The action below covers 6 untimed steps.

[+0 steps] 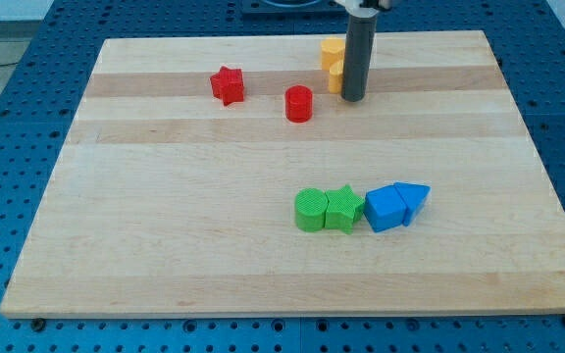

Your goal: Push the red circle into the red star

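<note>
Pale wooden board [165, 245] lies on a blue perforated bench. Toward the view's upper left sits the red star [228, 85], and a short gap to its right, slightly lower, the red circle [299, 103]. Just right of that stands my tip [352, 98], a bare rod with nothing to open or hold, in front of the yellow blocks [333, 61]. The circle looks small, light and rigid, so it should slide easily but may roll off a glancing push; I judge contact best on its right face, aimed leftward.
</note>
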Each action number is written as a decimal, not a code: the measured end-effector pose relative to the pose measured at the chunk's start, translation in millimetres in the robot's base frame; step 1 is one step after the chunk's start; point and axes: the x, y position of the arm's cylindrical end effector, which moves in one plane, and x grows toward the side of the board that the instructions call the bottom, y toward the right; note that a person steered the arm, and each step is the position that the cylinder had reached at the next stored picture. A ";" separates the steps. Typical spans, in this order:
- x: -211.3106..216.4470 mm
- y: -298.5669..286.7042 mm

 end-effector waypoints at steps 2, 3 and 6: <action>-14.8 0.0; -14.1 0.0; 50.8 -8.6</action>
